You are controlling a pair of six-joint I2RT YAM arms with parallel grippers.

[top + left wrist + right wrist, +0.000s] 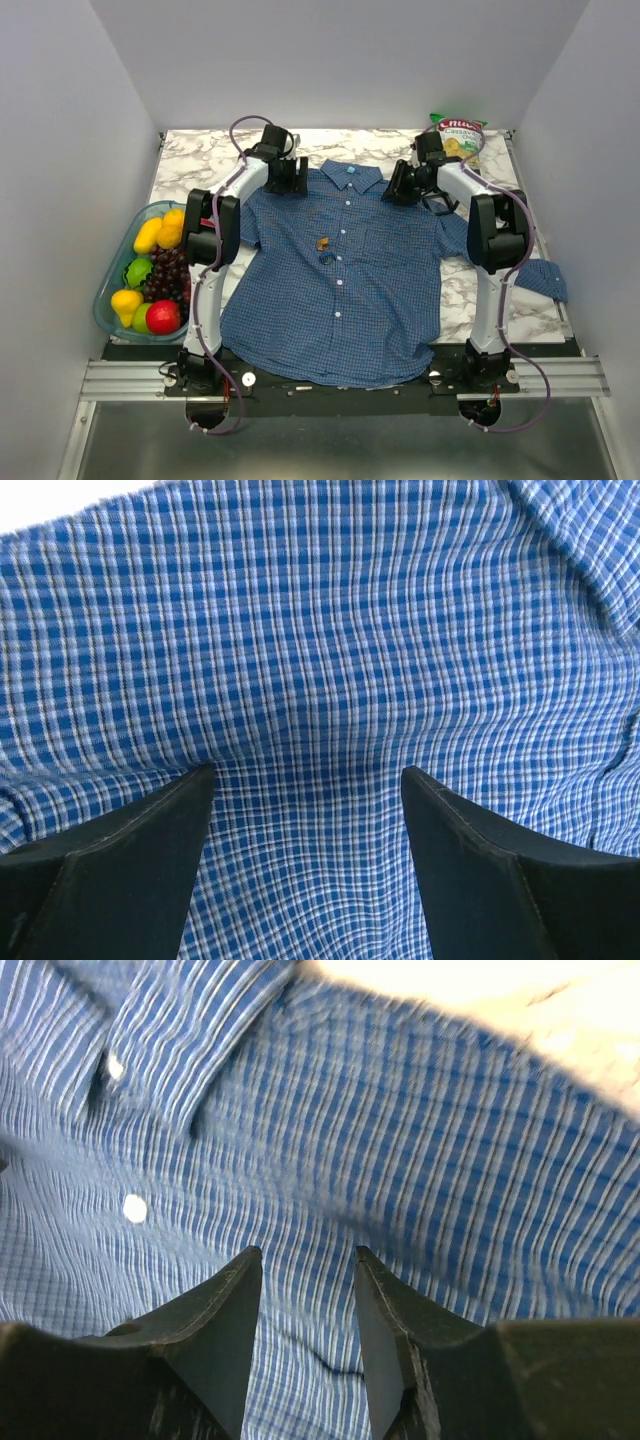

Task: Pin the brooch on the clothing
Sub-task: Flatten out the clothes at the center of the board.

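The left gripper [307, 772] and right gripper [306, 1252] hovered, jaws parted and empty, above the shoulders of the clothing [340, 300], spread flat across the bench [200, 150] with its collar toward the far edge, while the brooch [322, 243] lay on its chest, whether fastened unclear.

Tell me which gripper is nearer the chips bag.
Right. The right gripper is over the shirt, just short of the chips bag; the left gripper is beyond the collar, farther off.
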